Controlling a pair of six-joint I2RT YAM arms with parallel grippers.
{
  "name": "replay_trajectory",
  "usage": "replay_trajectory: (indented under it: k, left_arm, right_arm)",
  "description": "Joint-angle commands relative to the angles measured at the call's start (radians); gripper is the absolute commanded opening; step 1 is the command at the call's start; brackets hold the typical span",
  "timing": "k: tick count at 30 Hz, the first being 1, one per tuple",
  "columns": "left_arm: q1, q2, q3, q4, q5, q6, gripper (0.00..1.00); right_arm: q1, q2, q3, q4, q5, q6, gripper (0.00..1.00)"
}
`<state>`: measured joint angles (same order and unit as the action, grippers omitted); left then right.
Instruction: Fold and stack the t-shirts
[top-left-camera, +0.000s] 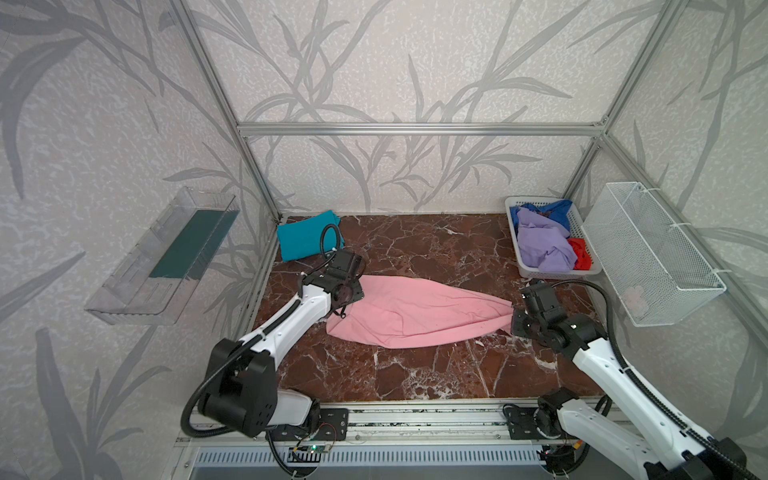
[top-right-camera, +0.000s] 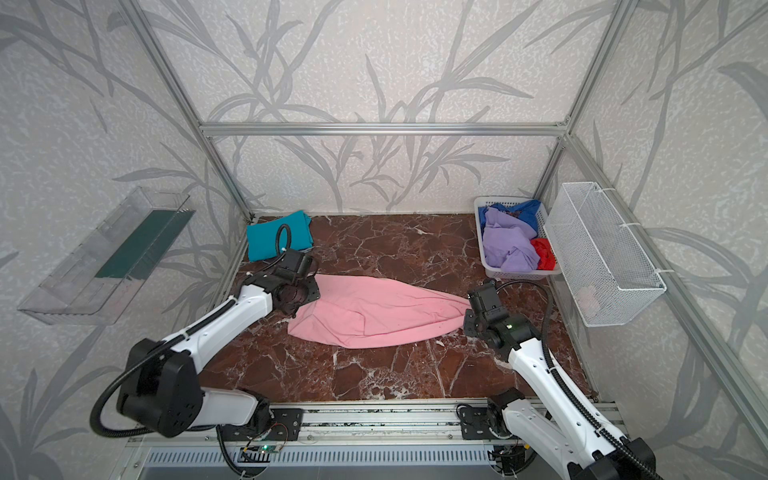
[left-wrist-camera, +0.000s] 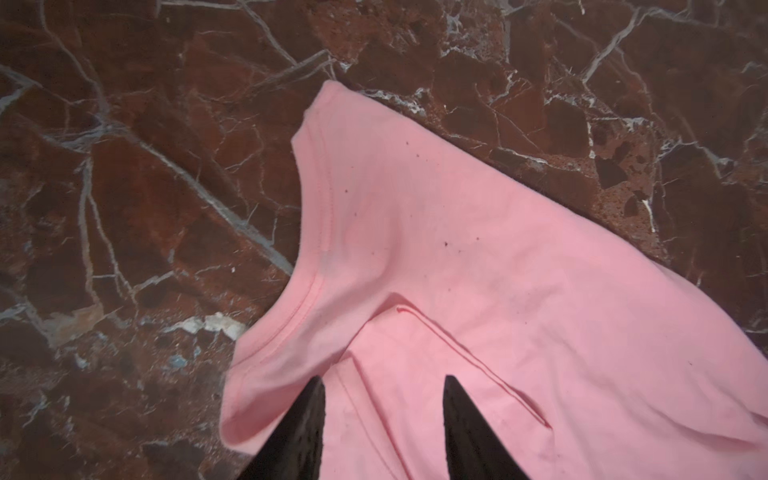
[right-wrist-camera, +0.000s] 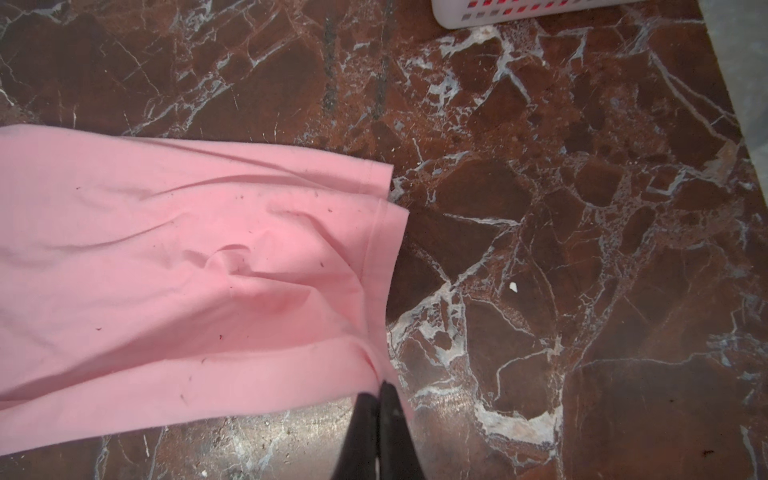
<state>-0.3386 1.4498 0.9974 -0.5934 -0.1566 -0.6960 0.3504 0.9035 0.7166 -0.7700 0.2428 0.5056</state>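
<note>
The pink t-shirt (top-left-camera: 415, 311) lies across the middle of the counter (top-left-camera: 419, 374), bunched into a long tapering shape, neither flat nor folded yet. My right gripper (right-wrist-camera: 377, 390) is clamped on a corner of its hem at the narrow end, toward the counter's right edge. My left gripper (left-wrist-camera: 384, 380) hangs over the collar end, jaws apart with nothing between them. A teal t-shirt (top-left-camera: 305, 235) sits folded in the far left corner, and I take it as the start of the stack. The lavender t-shirt (top-left-camera: 544, 245), blue t-shirt (top-left-camera: 557, 210) and red t-shirt (top-left-camera: 581, 251) lie crumpled in the white basket (top-left-camera: 557, 275) at the far right corner. My reckoning: one is done, the pink one is under way, and three are waiting.
</note>
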Motion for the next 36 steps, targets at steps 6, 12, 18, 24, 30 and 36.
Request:
replay_trajectory:
  k: [6,12,18,24,30,36]
  left_arm:
    - [-0.034,0.171,0.051,0.013,-0.042,0.050,0.45]
    - [-0.034,0.255,0.061,0.026,-0.084,0.038,0.47]
    - [-0.034,0.278,0.035,0.065,-0.067,-0.017,0.00]
    - [-0.034,0.220,0.028,0.076,-0.045,-0.041,0.00]
    - [-0.033,0.149,0.110,0.002,-0.066,-0.014,0.00]
    - [-0.031,0.015,0.173,-0.077,-0.127,0.012,0.00]
  right_arm:
    - [-0.004,0.025,0.018,0.032,0.006,-0.013,0.00]
    - [-0.004,0.028,0.014,0.049,0.001,-0.025,0.00]
    - [-0.005,0.059,0.044,0.027,0.003,-0.070,0.00]
    - [-0.005,0.074,0.074,0.017,0.008,-0.081,0.00]
    - [-0.004,0.061,0.056,0.018,0.000,-0.060,0.00]
    - [-0.004,0.046,0.093,0.012,0.026,-0.075,0.00]
